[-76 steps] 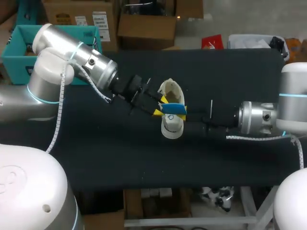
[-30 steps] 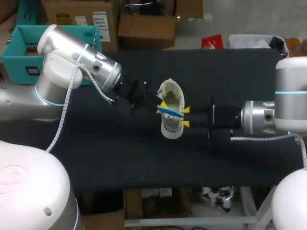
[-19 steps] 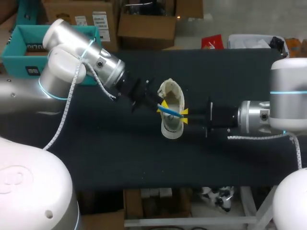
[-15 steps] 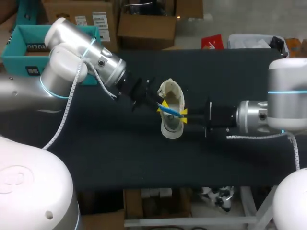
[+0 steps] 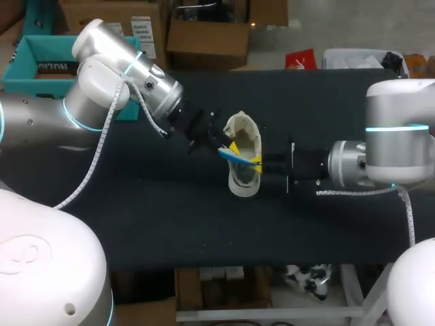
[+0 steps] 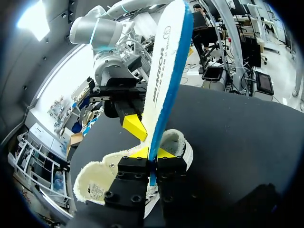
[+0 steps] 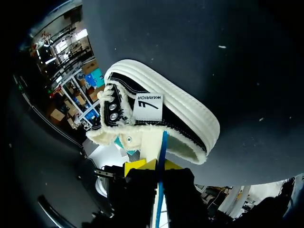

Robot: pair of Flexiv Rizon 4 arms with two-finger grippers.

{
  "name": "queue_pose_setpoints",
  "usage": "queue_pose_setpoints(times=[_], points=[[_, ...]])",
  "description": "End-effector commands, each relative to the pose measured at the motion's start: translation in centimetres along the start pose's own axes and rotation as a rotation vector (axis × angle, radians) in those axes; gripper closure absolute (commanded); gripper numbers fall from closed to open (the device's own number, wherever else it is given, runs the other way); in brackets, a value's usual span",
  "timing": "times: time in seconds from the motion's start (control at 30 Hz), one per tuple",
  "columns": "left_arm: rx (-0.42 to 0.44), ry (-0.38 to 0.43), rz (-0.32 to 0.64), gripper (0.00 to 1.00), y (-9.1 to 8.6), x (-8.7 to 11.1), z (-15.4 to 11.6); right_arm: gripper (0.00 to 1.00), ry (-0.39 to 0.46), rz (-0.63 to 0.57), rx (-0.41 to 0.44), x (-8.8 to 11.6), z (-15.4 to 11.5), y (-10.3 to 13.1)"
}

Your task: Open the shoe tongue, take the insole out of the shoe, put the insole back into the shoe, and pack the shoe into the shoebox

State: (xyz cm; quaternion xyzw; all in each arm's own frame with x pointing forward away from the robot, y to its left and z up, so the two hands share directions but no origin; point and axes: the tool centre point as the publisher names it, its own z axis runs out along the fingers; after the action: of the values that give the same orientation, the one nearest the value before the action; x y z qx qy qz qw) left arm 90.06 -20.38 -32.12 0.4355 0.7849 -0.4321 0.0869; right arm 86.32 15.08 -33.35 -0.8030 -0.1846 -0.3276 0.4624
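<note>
Since the insole [image 6: 164,80] looks thin, light and bendy, pinch its edge; mid-frame at the shoe [image 5: 243,182], your left gripper [image 6: 153,153] and right gripper [image 7: 155,166] both clamp it.

**Shoe opening crowded, near edge of desk free**

The shoe [image 5: 243,180] sits in the middle of the desk [image 5: 204,231]. Its opening is blocked: the left claw [image 5: 228,150] and the right claw [image 5: 256,161] are both over it. Each pinches the insole [image 6: 166,71], which stands on edge above the opening. The left arm [image 5: 136,88] bars the far left corner. The right arm [image 5: 353,166] lies across the middle of the right side. The strip along the near edge is open, as is the far edge to the right of the shoe.
</note>
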Motion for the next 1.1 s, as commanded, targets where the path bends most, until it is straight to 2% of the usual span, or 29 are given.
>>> queue_pose_setpoints(times=[0.03,0.33,0.5,0.57,0.67,0.8,1.0,1.07,1.1], points=[[0.011,0.011,-0.008,1.00,1.3,-0.4,0.6,1.00,-0.015,-0.001,-0.009,0.2,1.6,0.4],[0.018,0.022,-0.038,1.00,2.8,-0.2,0.6,1.00,-0.003,-0.002,-0.015,0.3,2.1,2.4],[0.029,0.022,-0.042,1.00,2.4,0.4,0.3,1.00,0.007,0.004,-0.031,0.2,1.8,2.8],[0.045,0.019,-0.035,0.76,1.9,0.7,-0.3,1.00,0.013,0.006,-0.039,0.1,1.6,2.8],[0.066,0.003,-0.023,0.65,1.1,1.0,-1.1,1.00,0.017,0.009,-0.050,0.0,1.2,2.9],[0.094,-0.009,-0.007,0.65,0.3,1.1,-1.6,1.00,0.020,0.014,-0.055,-0.1,1.1,3.1],[0.098,0.013,0.040,0.67,-1.3,1.4,-0.5,1.00,0.026,0.020,-0.047,-0.1,1.0,3.5],[0.095,0.018,0.050,0.69,-1.6,1.5,-0.1,1.00,0.026,0.020,-0.044,-0.1,1.1,3.6],[0.095,0.018,0.053,0.76,-1.7,1.4,0.0,1.00,0.025,0.020,-0.044,-0.1,1.1,3.6]])
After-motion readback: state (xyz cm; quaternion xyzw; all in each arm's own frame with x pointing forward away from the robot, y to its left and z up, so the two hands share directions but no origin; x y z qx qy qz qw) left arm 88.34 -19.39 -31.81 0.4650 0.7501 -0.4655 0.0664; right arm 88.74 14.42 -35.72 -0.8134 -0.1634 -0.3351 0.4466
